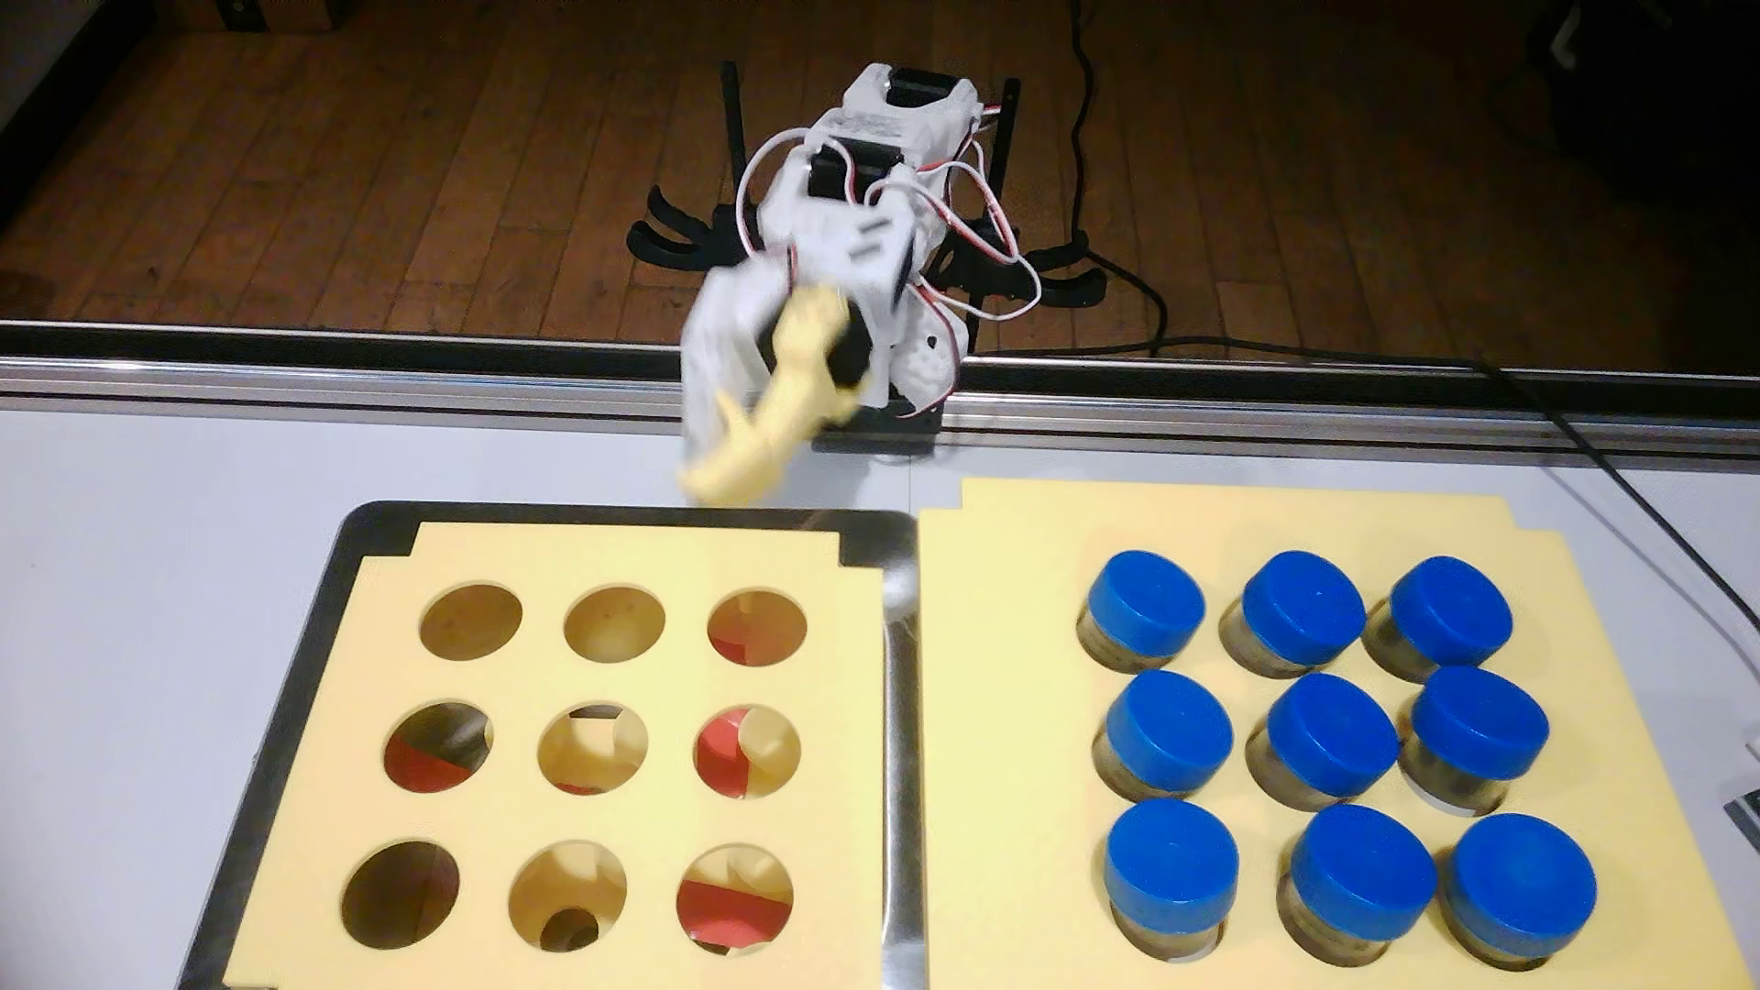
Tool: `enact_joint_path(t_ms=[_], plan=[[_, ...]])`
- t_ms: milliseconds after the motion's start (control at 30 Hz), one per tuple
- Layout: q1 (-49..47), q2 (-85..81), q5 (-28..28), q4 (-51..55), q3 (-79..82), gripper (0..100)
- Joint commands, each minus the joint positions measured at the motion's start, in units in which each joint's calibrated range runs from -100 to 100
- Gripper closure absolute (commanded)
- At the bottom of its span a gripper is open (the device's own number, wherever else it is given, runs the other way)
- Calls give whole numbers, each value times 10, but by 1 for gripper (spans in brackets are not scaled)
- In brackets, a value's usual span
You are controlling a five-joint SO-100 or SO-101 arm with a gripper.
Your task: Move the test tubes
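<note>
I have two pale yellow foam racks side by side in the fixed view. The left rack (pixel 610 685) sits in a shiny metal tray (pixel 900 762) and all nine of its holes are empty. The right rack (pixel 1010 723) lies on the white table (pixel 143 619) and carries the test tubes (pixel 1333 733): nine blue-capped vials in a three-by-three block, each seated in its own hole and close to its neighbours.

The arm (pixel 857 228) is folded low over its base at the far table edge, well apart from the vials. The gripper (pixel 710 481) is motion-blurred, hanging just beyond the far rim of the tray, holding nothing; I cannot tell whether its jaws stand apart or together.

By my reading nothing is moved yet, but the arm is folding back over its base, not reaching for a vial. I would swing across to the right rack, begin with a far-row vial nearest the arm, come down upright with the jaws wide, and close on the ribbed cap only. The caps sit close together, so a finger could easily nudge a neighbour.

I can read no brand, label or writing anywhere.
</note>
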Motion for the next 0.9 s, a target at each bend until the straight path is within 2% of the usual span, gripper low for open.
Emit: enact_joint_path(t_ms=[0, 33, 133, 367, 867], plan=[[-38, -6, -1, 424, 8, 99], [-47, -5, -1, 458, 7, 99], [-48, -5, -2, 452, 7, 99], [-123, -4, -2, 454, 7, 99], [-120, -4, -2, 454, 7, 99]])
